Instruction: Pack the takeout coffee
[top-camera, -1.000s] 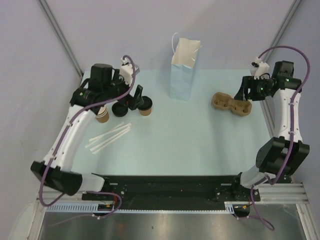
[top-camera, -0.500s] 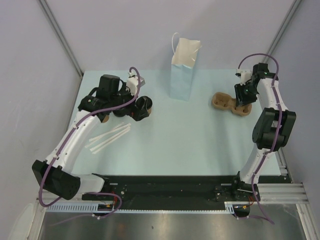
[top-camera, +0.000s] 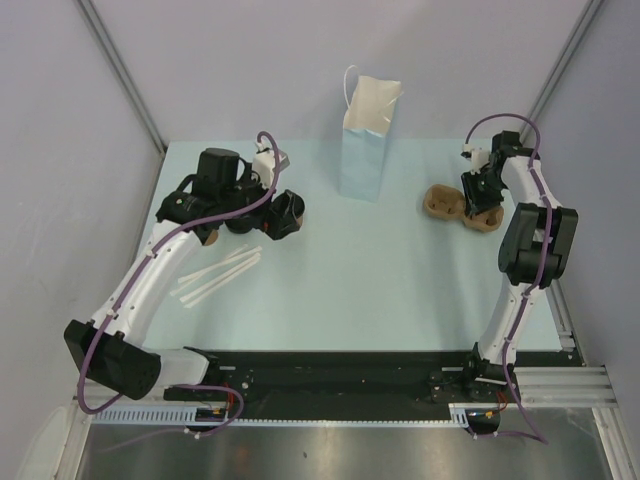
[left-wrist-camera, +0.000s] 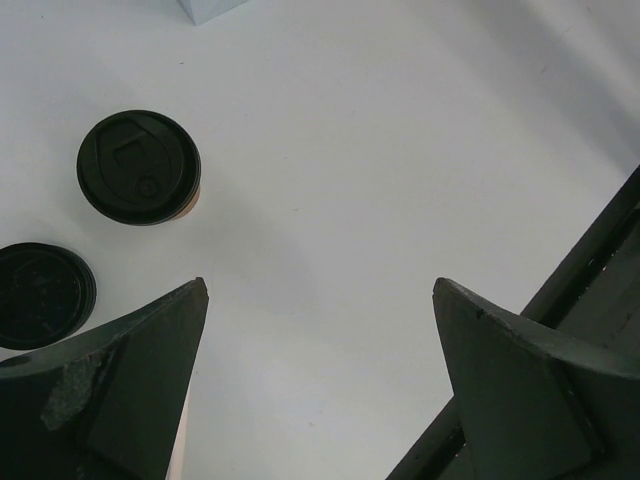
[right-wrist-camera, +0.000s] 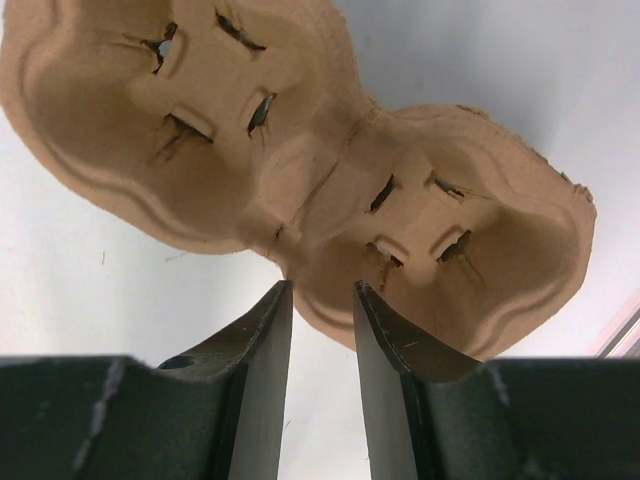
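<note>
The takeout coffee (left-wrist-camera: 138, 167) stands upright on the bench (top-camera: 330, 270), left of the paper bag (top-camera: 368, 140) in the top view; the left gripper (left-wrist-camera: 320, 290) hangs near it, jaws wide, the cup outside them; right of the bag, the right gripper (right-wrist-camera: 322, 290) sets narrow jaws astride the cup carrier (right-wrist-camera: 300, 150) rim, whether pinching I cannot tell; the cup looks light, thin-walled and crushable, its lid slick; best taken round the kraft wall below the lid, kept level.
</note>
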